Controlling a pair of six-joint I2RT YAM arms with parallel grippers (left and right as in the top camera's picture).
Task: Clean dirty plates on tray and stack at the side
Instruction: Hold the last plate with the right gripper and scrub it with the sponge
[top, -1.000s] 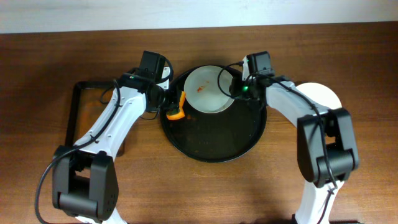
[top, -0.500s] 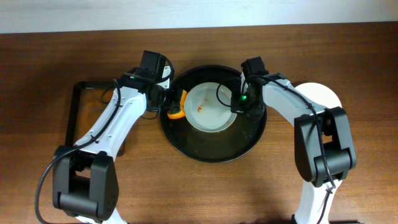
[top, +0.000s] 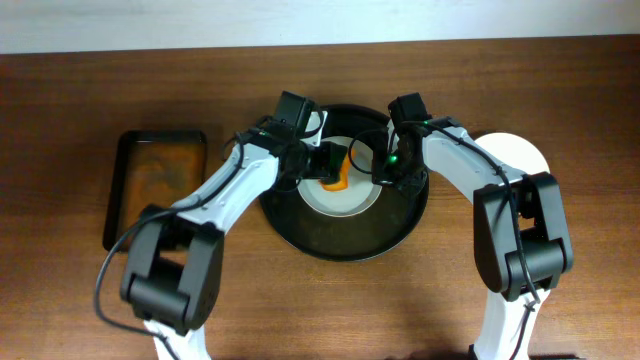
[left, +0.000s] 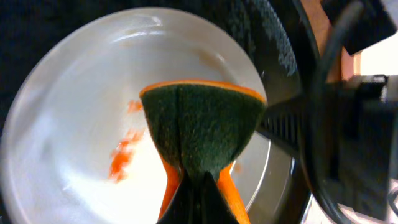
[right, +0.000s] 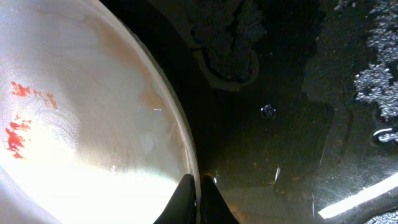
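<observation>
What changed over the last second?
The left tool, gripping the orange-and-green sponge, swung right from the left rim of the round black tray to over the sauce-smeared white plate, which the right tool had pulled nearer the tray's centre. Both grips held; the tray stayed.

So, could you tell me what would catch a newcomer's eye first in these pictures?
The orange-and-green sponge, pinched in the left end effector, is right over a white plate marked with orange-red sauce smears. That plate lies in the round black tray at the table's middle, and the right end effector grips its right rim.
</observation>
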